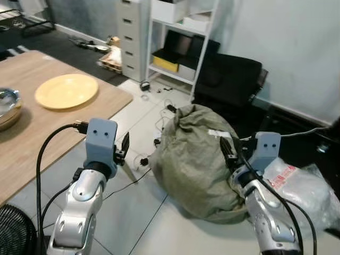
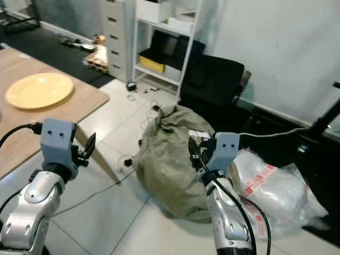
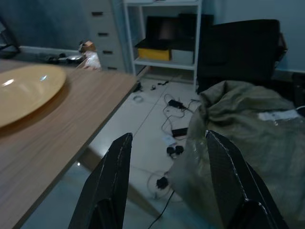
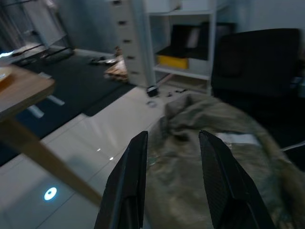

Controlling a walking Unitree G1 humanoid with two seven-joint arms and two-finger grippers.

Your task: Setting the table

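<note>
1. Left eye view: we see both silver arms raised in front of the body with forearms angled upward. The left gripper [image 1: 125,144] hangs just off the corner of the wooden table [image 1: 32,127], above the glossy white tile floor [image 1: 133,212]. The right gripper [image 1: 227,149] is held in front of a crumpled olive-green sack [image 1: 194,159] lying on the floor.
2. Same view: a round, smooth yellow plate [image 1: 66,91] lies flat on the table, well apart from both grippers. A shiny metal bowl [image 1: 8,106] sits at the table's left edge, near the plate but not touching it.
3. Right eye view: we note a crinkled clear plastic bag [image 2: 276,191] with red print just beside the sack, and a white shelf unit [image 2: 167,42] with a grey drawer cabinet [image 2: 117,37] beside it against the wall.
4. Left wrist view: the two long black fingers [image 3: 109,186] stand spread apart with nothing between them; the wood-grain table edge and the plate lie to one side, the sack to the other.
5. Right wrist view: the fingers [image 4: 128,181] are likewise parted and empty, pointing toward the sack and loose cables [image 3: 171,105] on the floor.
</note>
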